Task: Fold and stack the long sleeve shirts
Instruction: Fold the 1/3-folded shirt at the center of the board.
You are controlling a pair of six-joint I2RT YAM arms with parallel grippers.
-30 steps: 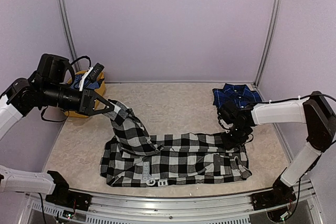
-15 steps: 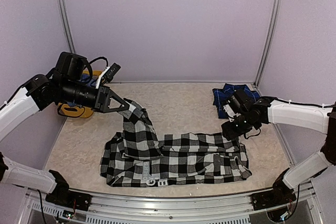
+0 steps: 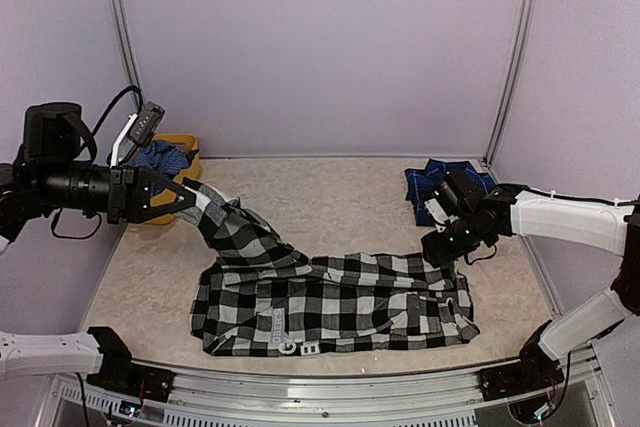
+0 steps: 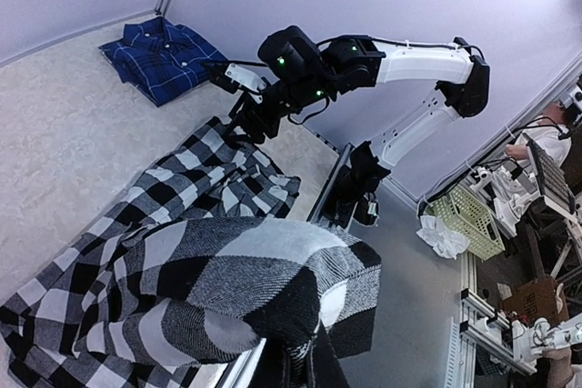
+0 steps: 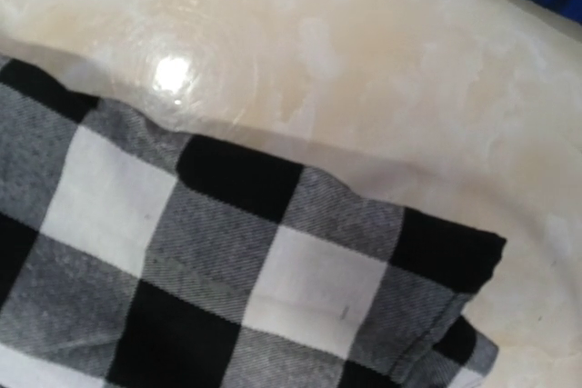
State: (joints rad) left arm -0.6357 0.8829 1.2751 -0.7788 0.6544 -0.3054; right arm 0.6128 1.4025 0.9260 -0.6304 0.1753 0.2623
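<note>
- My left gripper [image 3: 197,201] pinches a lifted end of the check shirt [image 3: 340,307]; the rest is spread on the table [image 3: 330,192].
- My right gripper [image 3: 441,245] is above its far right corner; can't tell the jaws.
- Folded navy plaid shirt [image 3: 447,181] is at far right.

Robotics lab, lavender-walled booth [image 3: 320,47], aluminium framing [image 3: 518,57], person [image 4: 549,138] and equipment racks [image 4: 486,315] beyond

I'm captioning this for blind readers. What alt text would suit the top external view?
The left gripper holds part of a black-and-white check shirt lifted toward the back left, the rest spread on the table. The right gripper hangs over its far right corner, near a folded navy plaid shirt.
</note>
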